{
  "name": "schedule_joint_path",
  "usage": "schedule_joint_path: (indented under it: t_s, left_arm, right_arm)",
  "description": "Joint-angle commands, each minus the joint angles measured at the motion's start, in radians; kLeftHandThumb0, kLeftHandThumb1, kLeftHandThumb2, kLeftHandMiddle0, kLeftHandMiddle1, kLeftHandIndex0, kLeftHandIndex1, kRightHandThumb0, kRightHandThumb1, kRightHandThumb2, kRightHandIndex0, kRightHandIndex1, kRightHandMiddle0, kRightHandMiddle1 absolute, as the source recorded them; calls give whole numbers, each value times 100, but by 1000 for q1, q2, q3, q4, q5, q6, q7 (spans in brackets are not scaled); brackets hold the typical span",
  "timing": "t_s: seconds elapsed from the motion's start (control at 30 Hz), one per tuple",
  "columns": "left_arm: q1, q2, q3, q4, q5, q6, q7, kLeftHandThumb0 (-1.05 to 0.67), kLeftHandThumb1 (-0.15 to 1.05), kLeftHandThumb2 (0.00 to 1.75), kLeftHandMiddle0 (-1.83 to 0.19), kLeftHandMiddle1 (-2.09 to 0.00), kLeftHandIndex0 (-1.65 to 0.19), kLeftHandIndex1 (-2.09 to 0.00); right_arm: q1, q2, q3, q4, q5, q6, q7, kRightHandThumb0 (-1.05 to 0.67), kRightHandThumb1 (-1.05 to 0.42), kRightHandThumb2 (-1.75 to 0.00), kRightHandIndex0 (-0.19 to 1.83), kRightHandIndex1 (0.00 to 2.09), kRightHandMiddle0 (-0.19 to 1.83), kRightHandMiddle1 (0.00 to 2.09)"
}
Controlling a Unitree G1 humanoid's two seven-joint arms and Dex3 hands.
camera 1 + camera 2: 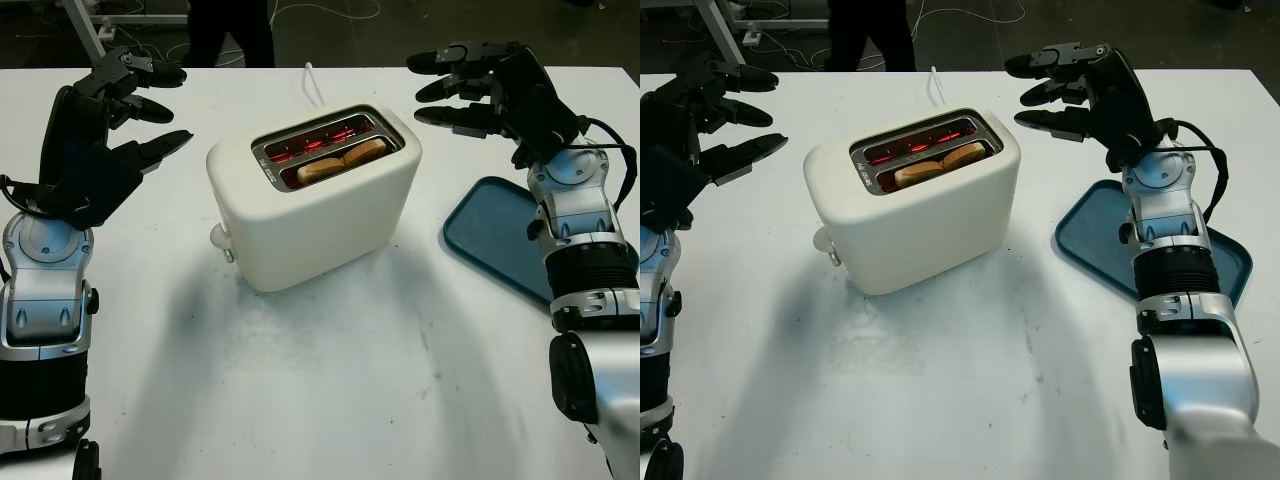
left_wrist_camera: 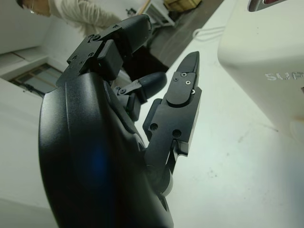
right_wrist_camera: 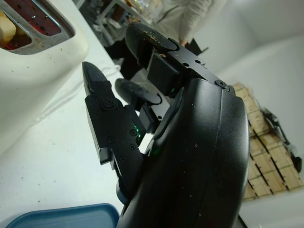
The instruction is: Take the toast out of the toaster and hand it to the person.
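A cream toaster (image 1: 315, 205) stands in the middle of the white table, its slots glowing red. A slice of toast (image 1: 340, 160) sits low in the near slot. My left hand (image 1: 135, 110) is raised to the left of the toaster, open and holding nothing. My right hand (image 1: 455, 90) hovers to the toaster's right, near its far corner, also open and apart from it. A person (image 1: 870, 30) in dark trousers stands beyond the far table edge; the same person's light top (image 2: 78, 12) shows in the left wrist view.
A blue tray (image 1: 495, 235) lies on the table under my right forearm. A white cord (image 1: 312, 82) runs from the toaster's back toward the far edge. Metal frame legs (image 1: 720, 25) stand at the far left.
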Motion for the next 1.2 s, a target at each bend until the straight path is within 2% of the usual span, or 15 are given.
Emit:
schedule_joint_path:
  t_s: [0.0,0.27,0.57,1.17]
  left_arm:
    - [14,3,-2,-16,11,0,11,-12,88,1,-37,-108,-39,-78]
    - [7,-15,3,8,-29,-29,1,-10,89,1,-41,-108,-44,-77]
    - [5,-5,-5,8,7,-39,13,-9,88,1,-44,-112,-47,-78]
    - [-5,1,-6,26,2,-61,3,-12,88,1,-47,-114,-50,-80]
  right_arm:
    - [4,1,2,0,-4,-18,-7,-5,-77,0,68,70,91,1]
    - [0,-1,7,9,-13,-30,-15,-3,-78,0,70,73,94,2]
    - [4,4,1,15,-10,-50,-26,2,-79,0,73,74,96,2]
    - [1,3,-1,22,-9,-64,-41,2,-79,0,74,76,99,4]
